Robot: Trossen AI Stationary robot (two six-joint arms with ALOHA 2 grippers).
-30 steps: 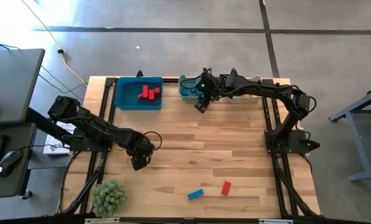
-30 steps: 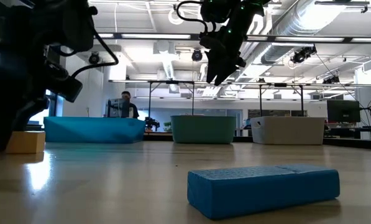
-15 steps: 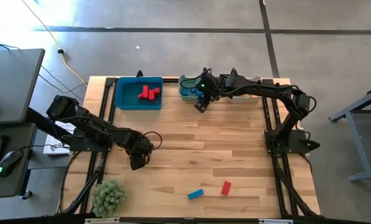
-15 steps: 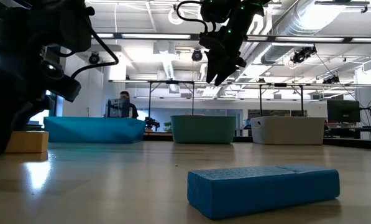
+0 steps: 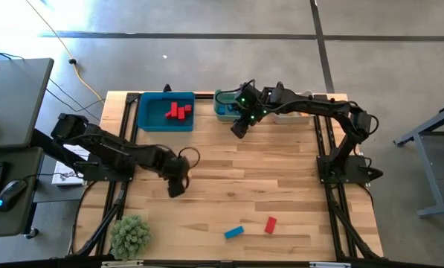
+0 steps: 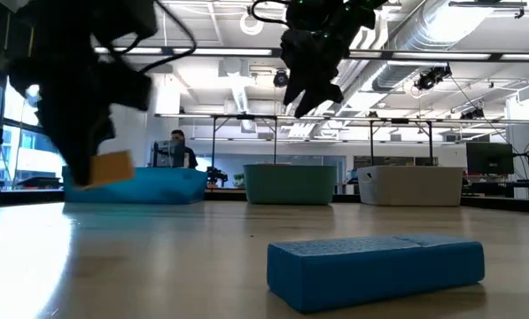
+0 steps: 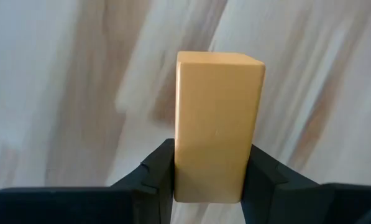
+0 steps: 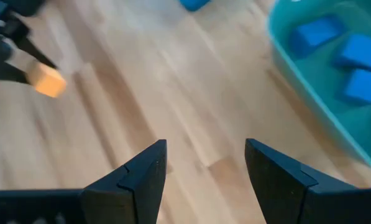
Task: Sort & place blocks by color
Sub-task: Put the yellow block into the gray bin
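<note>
- An orange block (image 7: 217, 124) was held pinched in the left gripper (image 5: 177, 186), lifted clear of the table (image 5: 266, 186).
- The white bin (image 6: 410, 185) lay far and right of it.
- The right gripper (image 5: 239, 125) was seen spread, empty, beside the teal bin (image 5: 220, 112).

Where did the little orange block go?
The small orange wooden block is pinched in the left pincer, lifted above the wooden table on its left side, in front of the blue plastic bin.

3 bins (image 5: 165, 123) line the table's far edge, 2 blocks (image 5: 233, 232) lie loose, and 1 orange block (image 7: 217, 127) is gripped.
</note>
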